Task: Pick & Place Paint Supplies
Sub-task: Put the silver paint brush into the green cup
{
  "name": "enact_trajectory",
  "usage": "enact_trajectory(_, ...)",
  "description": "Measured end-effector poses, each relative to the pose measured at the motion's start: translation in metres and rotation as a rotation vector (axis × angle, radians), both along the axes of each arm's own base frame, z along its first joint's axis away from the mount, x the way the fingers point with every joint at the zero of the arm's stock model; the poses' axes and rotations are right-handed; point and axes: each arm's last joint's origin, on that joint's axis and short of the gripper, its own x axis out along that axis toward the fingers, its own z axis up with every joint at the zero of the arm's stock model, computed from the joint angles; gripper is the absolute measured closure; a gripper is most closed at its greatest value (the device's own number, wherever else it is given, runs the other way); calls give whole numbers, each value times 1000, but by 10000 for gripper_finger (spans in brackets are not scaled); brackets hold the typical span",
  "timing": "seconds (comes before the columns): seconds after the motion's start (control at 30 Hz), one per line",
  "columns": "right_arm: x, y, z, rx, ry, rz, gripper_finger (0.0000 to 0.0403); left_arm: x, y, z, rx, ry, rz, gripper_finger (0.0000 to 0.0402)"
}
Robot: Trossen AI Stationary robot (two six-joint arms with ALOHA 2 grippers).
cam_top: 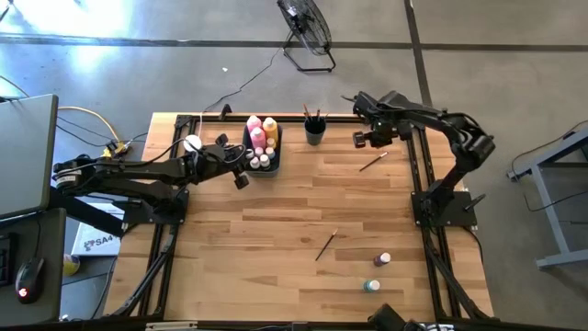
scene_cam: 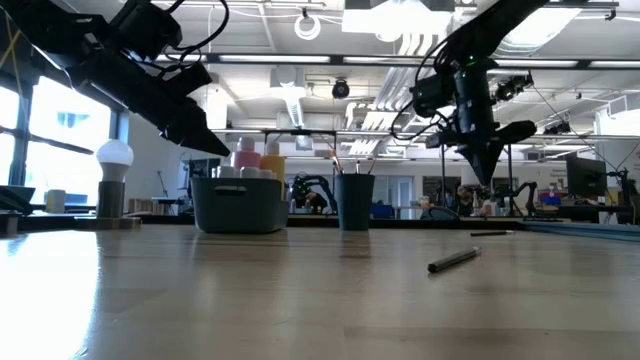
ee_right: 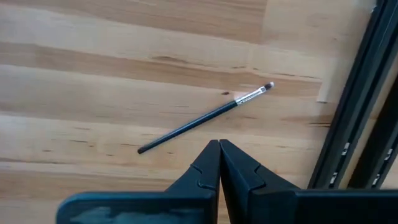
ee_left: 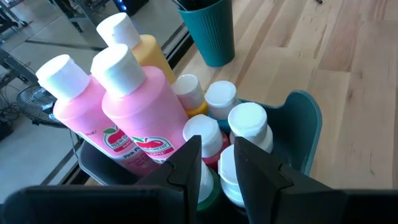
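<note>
Currently, starting at the left of the wooden bench (cam_top: 276, 230), the left end effector (cam_top: 241, 176) hovers just beside the near-left edge of the dark bin (cam_top: 262, 170) that holds the paint supplies. Its fingers (ee_left: 186, 165) stand a little apart with nothing between them, poised above the white-capped small paint bottles (ee_left: 245, 127) packed in the bin. Behind those stand two pink squeeze bottles (ee_left: 146, 106) and a yellow squeeze bottle (ee_left: 146, 53), upright and touching one another. A white knob on a dark grey cylindrical base (cam_top: 192, 143) sits at the back left of the bench, near the left arm.

Next, to the right of the bin, a teal cup (cam_top: 315, 131) stands upright with dark-handled brushes in it.

Near the middle front of the bench a loose paintbrush (cam_top: 326, 245) lies flat at a slant. Toward the front right, two small paint bottles stand apart from the rest: a purple one (cam_top: 383, 260) and, closer to the front edge, a green one (cam_top: 371, 286).

Farther right and back, a second loose paintbrush (ee_right: 205, 118) lies flat on the wood. The right end effector (ee_right: 219, 146) hangs above it, fingers pressed fully together and empty, not touching the brush.
</note>
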Motion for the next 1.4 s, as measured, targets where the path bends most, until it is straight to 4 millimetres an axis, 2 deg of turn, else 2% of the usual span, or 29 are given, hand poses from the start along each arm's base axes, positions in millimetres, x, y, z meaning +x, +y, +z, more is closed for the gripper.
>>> enact_trajectory(0.1, -1, 1, 0, 18, 11, 30, 401, 0, 0, 0, -1, 1, 0, 311)
enact_trajectory(0.27, -5, 4, 1, 48, 80, 248, 401, -1, 0, -1, -5, 16, 0, 311)
enact_trajectory(0.4, -7, 2, 1, -8, 169, 293, 401, -1, 0, -2, -8, 23, 1, 311)
enact_trajectory(0.67, -8, 2, 1, 24, 192, 446, 401, -1, 0, -2, -7, 23, 1, 311)
enact_trajectory(0.83, -8, 3, 1, 36, 166, 417, 401, -1, 0, -2, -7, 22, 1, 311)
enact_trajectory(1.0, -8, 4, -1, 114, 48, 345, 401, -1, 0, -2, -7, 22, 1, 311)
enact_trajectory(1.13, -11, 12, -15, 158, 52, 337, 401, -1, 0, -3, -14, 26, 3, 311)
enact_trajectory(1.4, -25, 26, -66, 84, 130, 230, 401, -2, -1, -4, -33, 31, 11, 311)
